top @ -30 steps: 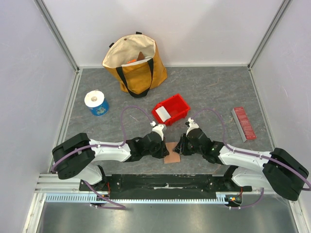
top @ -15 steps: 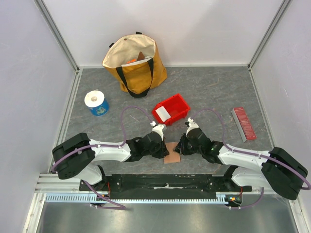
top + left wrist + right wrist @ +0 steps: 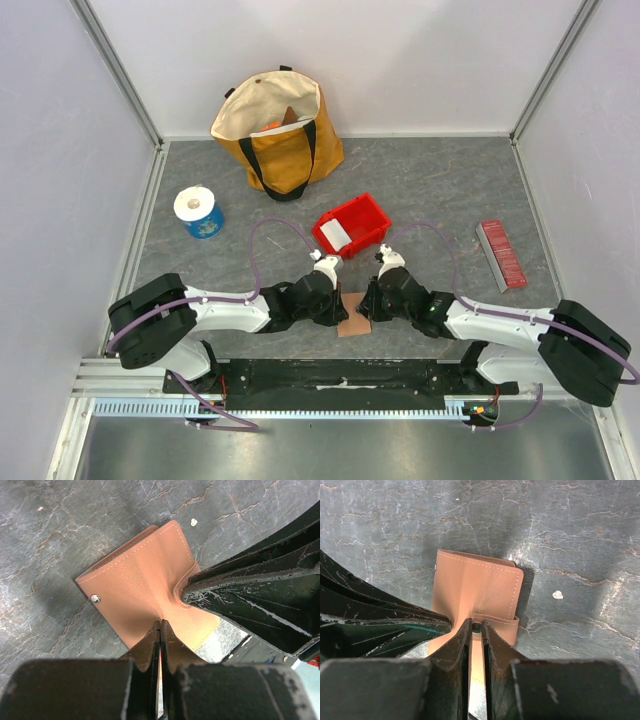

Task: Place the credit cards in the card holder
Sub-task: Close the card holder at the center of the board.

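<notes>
The card holder, a tan leather-like bifold, lies closed on the grey table between both arms. My left gripper is shut, pressing its tips down on the face of the card holder. My right gripper comes from the other side, its narrow jaws closed on the snap tab of the card holder, with the snap button showing between the tips. From above, the left gripper and right gripper meet over it. A white card lies in the red bin.
The red bin stands just beyond the grippers. A yellow tote bag sits at the back, and a blue and white roll to the left. A dark-red ribbed bar lies at the right. Grey walls enclose the table.
My right gripper's jaws have narrowed. The left gripper and the card holder have stayed in place.
</notes>
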`<state>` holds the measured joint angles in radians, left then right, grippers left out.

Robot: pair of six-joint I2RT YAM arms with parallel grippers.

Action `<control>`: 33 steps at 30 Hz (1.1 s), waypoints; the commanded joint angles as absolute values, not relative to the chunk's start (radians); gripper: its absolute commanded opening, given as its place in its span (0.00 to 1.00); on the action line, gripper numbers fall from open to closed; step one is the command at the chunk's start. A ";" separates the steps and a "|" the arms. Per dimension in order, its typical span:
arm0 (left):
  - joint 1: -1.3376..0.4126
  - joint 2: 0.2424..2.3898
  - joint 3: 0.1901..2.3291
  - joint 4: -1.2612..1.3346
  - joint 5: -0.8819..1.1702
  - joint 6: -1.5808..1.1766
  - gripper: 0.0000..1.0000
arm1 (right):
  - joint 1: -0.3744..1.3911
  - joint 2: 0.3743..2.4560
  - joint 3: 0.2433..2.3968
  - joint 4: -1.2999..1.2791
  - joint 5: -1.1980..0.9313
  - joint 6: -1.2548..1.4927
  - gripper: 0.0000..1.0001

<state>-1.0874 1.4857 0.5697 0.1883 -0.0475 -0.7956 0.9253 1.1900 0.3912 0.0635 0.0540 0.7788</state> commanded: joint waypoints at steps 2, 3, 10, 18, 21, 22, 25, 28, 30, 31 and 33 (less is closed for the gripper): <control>-1.089 1.519 0.584 0.183 -0.041 -0.819 0.04 | 0.986 1.252 0.417 -0.047 0.133 0.773 0.17; -1.088 1.517 0.584 0.183 -0.043 -0.821 0.04 | 0.998 1.256 0.422 -0.058 0.149 0.775 0.17; -1.089 1.506 0.572 0.183 -0.054 -0.828 0.04 | 1.064 1.270 0.425 -0.090 0.216 0.805 0.15; -1.088 1.494 0.566 0.184 -0.067 -0.844 0.04 | 1.150 1.244 0.400 -0.100 0.311 0.879 0.14; -1.088 1.494 0.566 0.184 -0.068 -0.851 0.04 | 1.190 1.255 0.405 -0.113 0.362 0.910 0.15; -1.089 1.496 0.565 0.183 -0.072 -0.854 0.04 | 1.207 1.258 0.406 -0.118 0.385 0.919 0.15; -1.088 1.493 0.560 0.186 -0.072 -0.864 0.04 | 1.261 1.279 0.413 -0.149 0.460 0.971 0.16; -1.088 1.493 0.554 0.195 -0.072 -0.871 0.04 | 1.308 1.307 0.411 -0.149 0.520 1.014 0.18; -1.088 1.494 0.552 0.199 -0.069 -0.874 0.04 | 1.318 1.348 0.423 -0.146 0.537 1.025 0.18; -1.091 1.493 0.552 0.201 -0.071 -0.874 0.04 | 1.319 1.368 0.436 -0.146 0.538 1.023 0.18; -1.089 1.493 0.552 0.201 -0.069 -0.873 0.04 | 1.319 1.406 0.454 -0.149 0.541 1.019 0.18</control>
